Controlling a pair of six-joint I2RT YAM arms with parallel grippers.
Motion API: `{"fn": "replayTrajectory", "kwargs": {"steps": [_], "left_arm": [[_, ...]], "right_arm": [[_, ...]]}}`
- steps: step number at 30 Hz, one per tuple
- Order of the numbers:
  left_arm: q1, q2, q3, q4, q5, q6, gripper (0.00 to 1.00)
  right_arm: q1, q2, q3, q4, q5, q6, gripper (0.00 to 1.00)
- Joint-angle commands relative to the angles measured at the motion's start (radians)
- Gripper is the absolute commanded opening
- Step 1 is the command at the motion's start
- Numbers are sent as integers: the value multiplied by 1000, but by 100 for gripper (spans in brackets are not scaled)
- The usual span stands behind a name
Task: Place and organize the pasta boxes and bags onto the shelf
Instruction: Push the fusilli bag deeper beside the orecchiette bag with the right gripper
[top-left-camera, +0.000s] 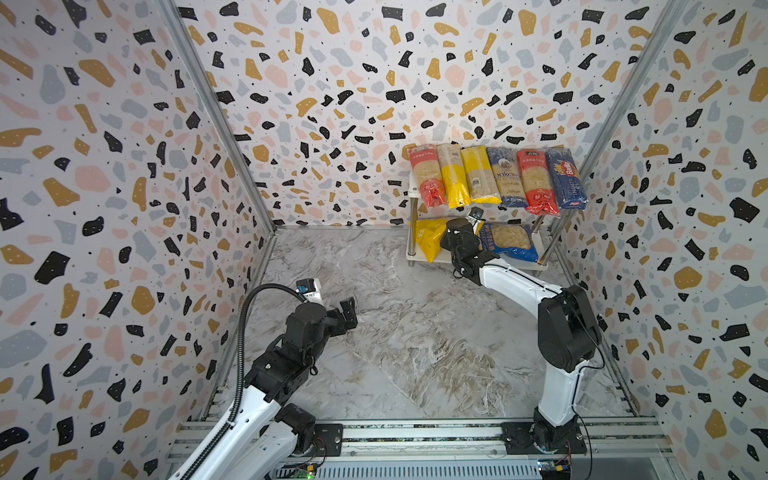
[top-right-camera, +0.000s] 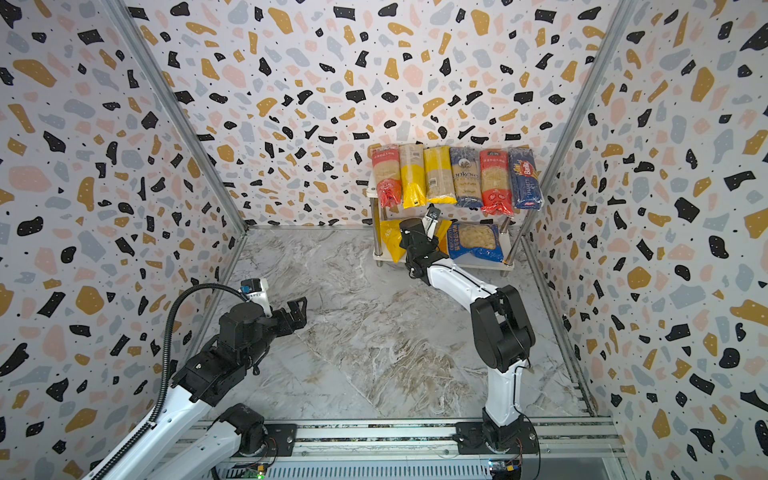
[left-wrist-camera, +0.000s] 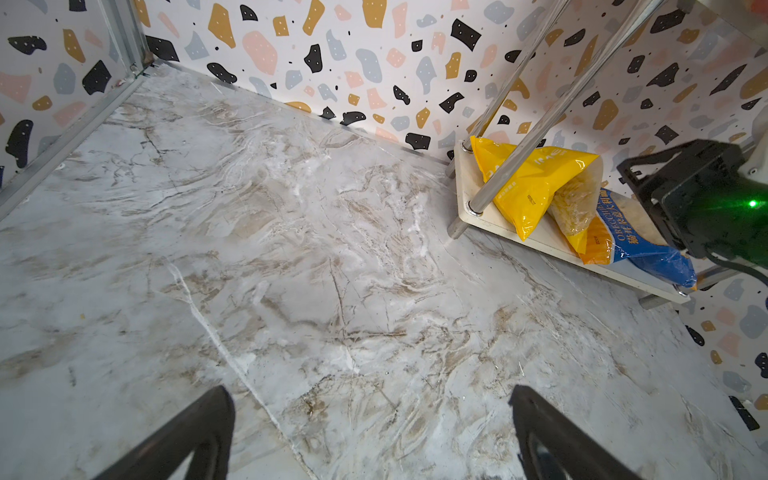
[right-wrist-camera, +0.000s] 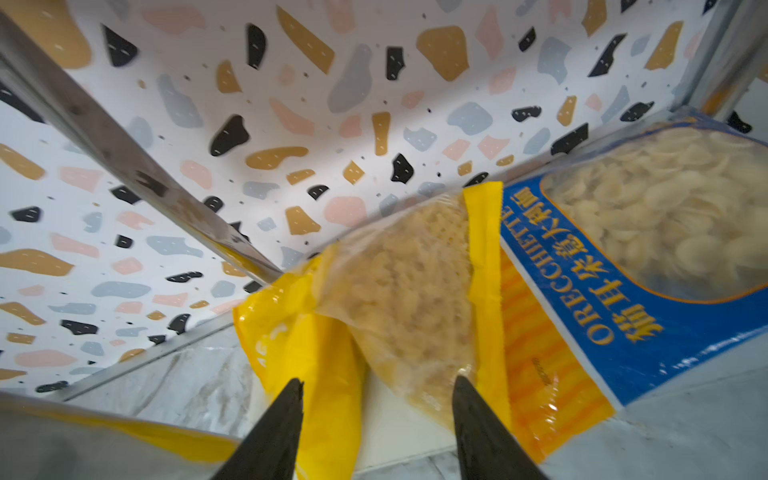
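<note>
A: What is the left gripper (top-left-camera: 348, 311) doing down front?
B: It is hovering over the marble tabletop (top-left-camera: 415, 340), jaws standing wide, carrying nothing.
A: And the right gripper (right-wrist-camera: 376, 380)?
B: It is hanging at the lower tier of the shelf (left-wrist-camera: 540, 243), jaws standing partly spread, not pinching. The yellow bag (right-wrist-camera: 299, 345) is lying just past the tips, touching the blue-orange bag (right-wrist-camera: 623, 324) beside it.
A: Farther back?
B: The row of long spaghetti packs (top-left-camera: 494, 176) is lying side by side on the top tier, a red pack (top-left-camera: 428, 174) sitting at the left end, the dark-blue Barilla pack (top-left-camera: 565, 178) at the right.
</note>
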Motion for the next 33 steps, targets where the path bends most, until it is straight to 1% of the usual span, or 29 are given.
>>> {"fn": "replayTrajectory", "kwargs": {"steps": [1,3,6,9,13,20,22,30,33], "left_arm": [[7,-5,-15,11,15,-10,100],[8,-4,-16,9,15,-14,99],[8,2,-16,10,14,-18,99],[8,13,-16,10,10,-21,100],[8,19,-17,11,13,-33,100],[8,13,-16,0,8,-45,100],[7,10,-15,-4,7,-47,99],[8,6,-20,-6,6,-56,99],[8,1,-24,-7,5,-56,99]], "right_arm": [[-52,-62,-80,-6,-122,57,61],[-70,-86,-142,25,-163,64,67],[-92,-103,-203,52,-199,65,68],[-124,-100,-233,81,-275,71,68],[-161,-98,-284,175,-398,86,65],[-213,-75,-330,275,-518,147,60],[-229,-65,-342,305,-564,169,57],[-234,-51,-333,302,-612,187,47],[-232,-42,-323,298,-626,192,46]]}}
